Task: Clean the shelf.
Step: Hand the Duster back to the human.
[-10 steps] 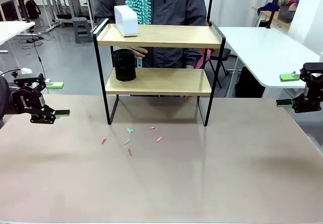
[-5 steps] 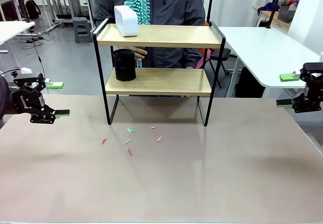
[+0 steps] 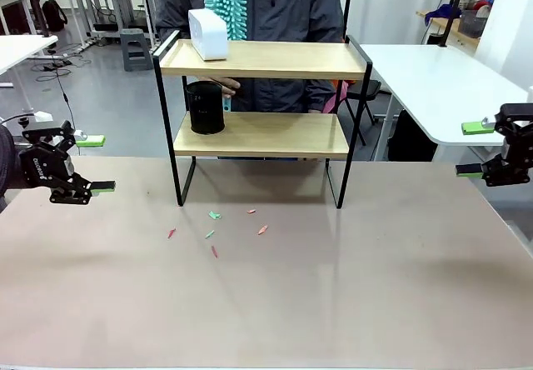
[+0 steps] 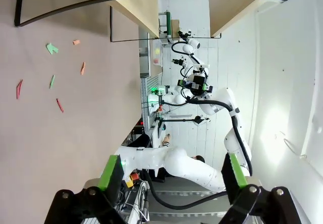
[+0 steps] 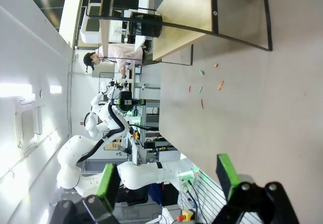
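The left gripper (image 3: pixel 90 163) hangs at the left edge of the surface (image 3: pixel 333 303), jaws apart and empty, pointing toward the middle. To the right of these jaws, well apart, stands the shelf (image 3: pixel 262 135) at the far middle of the surface, on its four legs. Its lower board carries a black cup (image 3: pixel 205 107); its upper board carries a white box (image 3: pixel 208 34). A person's hand (image 3: pixel 228 86) sits behind the cup, and a teal duster (image 3: pixel 226 2) is held upright behind the shelf. Small red and green paper scraps (image 3: pixel 214 232) lie scattered in front of the shelf. The right gripper (image 3: pixel 473 148) hangs at the right edge, jaws apart and empty, well apart from the shelf.
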{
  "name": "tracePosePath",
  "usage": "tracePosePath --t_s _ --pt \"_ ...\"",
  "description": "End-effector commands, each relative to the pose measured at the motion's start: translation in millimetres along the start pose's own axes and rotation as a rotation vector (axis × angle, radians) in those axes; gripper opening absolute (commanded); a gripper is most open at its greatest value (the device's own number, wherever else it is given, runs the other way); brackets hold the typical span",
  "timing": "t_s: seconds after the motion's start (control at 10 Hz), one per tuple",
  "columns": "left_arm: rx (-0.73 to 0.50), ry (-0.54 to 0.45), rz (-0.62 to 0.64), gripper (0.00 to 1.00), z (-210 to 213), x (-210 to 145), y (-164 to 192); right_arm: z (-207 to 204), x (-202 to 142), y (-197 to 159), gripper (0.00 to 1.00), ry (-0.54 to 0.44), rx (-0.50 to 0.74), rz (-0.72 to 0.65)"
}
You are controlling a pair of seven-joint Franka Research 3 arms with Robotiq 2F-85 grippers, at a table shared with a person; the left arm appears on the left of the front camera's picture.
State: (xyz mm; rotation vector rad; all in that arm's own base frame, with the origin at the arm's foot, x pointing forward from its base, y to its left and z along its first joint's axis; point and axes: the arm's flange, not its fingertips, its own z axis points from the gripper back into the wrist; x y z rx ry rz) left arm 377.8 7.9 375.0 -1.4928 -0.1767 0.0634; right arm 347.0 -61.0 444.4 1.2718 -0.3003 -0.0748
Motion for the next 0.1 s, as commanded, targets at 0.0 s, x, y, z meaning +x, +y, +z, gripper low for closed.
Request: tracePosePath --t_s 0.0 --pt "-0.003 0.010 0.006 1.00 -0.6 -5.8 -4.9 3.3 0.1 1.4 1.00 0.014 -0.007 -0.004"
